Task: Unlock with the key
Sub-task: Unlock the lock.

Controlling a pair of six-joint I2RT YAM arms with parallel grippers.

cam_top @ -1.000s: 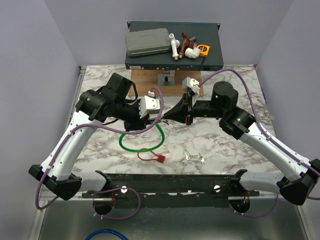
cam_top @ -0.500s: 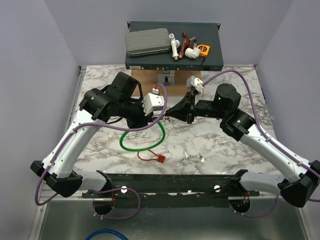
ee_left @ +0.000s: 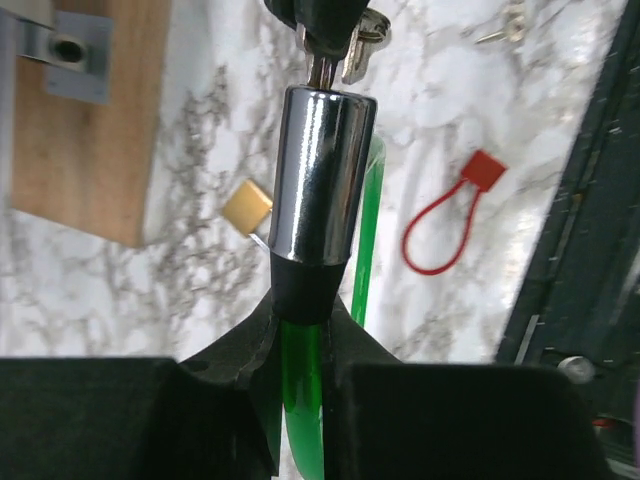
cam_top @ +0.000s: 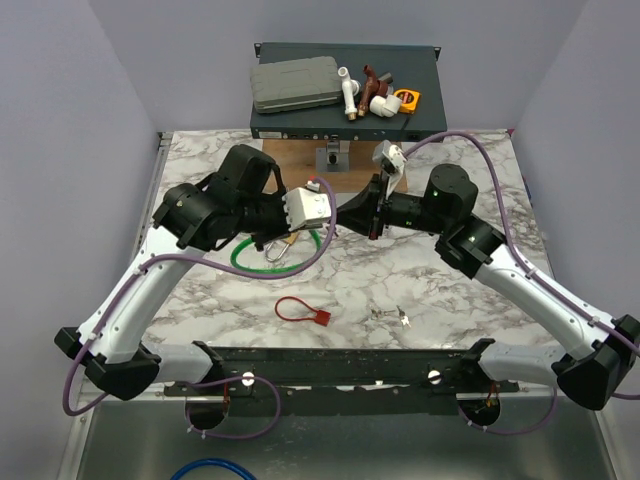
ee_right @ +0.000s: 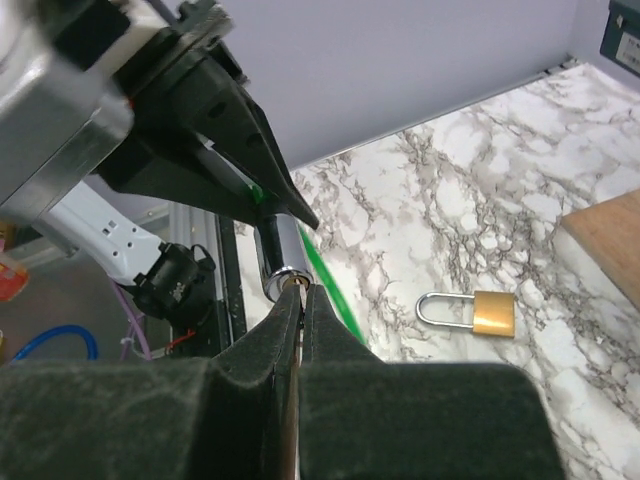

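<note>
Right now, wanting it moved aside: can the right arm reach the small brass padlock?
Probably not: the right tool is shut on the silver key in the chrome cylinder; the brass padlock lies below.

Only a sliver of the key (ee_left: 322,62) shows between the right gripper (ee_right: 300,298) fingertips and the lock cylinder (ee_left: 320,175). Its head is buried in that grip and cut off at the left wrist view's top edge. From above, key and keyhole are too small to tell. Just beyond the left gripper (ee_left: 302,345), the padlock (ee_left: 247,207) shackle hides behind the cylinder. Between that gripper's fingers, the green cable (ee_left: 303,400) runs out of view.
</note>
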